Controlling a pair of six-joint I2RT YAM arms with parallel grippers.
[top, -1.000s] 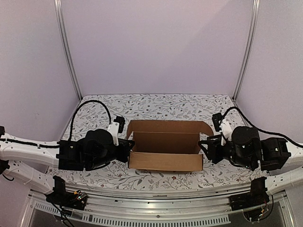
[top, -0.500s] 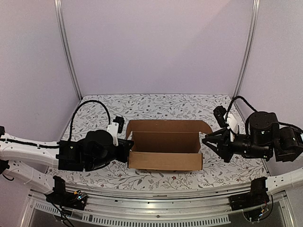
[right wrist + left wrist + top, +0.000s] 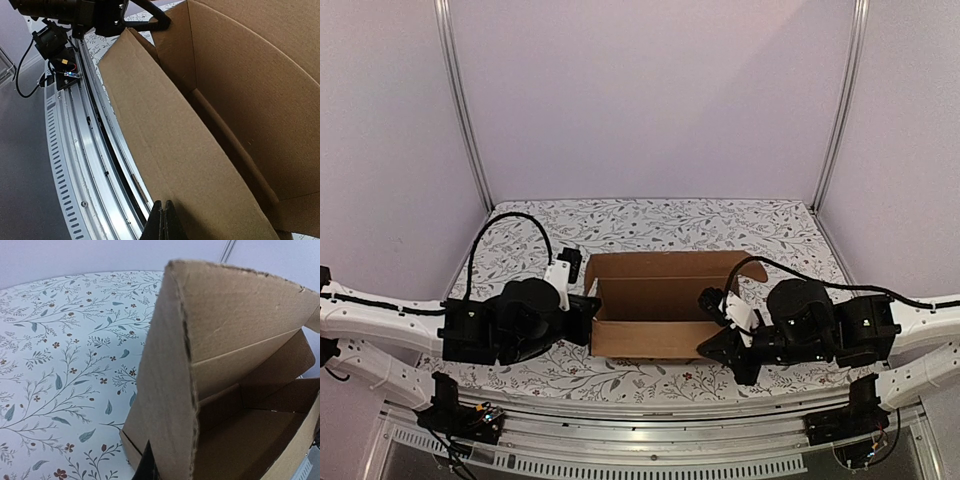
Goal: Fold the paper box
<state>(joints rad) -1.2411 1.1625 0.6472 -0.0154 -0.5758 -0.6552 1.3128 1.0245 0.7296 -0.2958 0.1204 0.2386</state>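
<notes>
Box (image 3: 665,300) sits mid-table (image 3: 650,220), top open, walls raised, back flap standing. My left claw (image 3: 590,312) is at the box's left end wall, tips pressed together. The wrist view shows only a sliver of one finger (image 3: 147,467) beside the cardboard edge, so a pinch on that wall is possible but unclear. My right claw (image 3: 713,350) is pressed together too, tips against the outside of the front wall near its right corner.
</notes>
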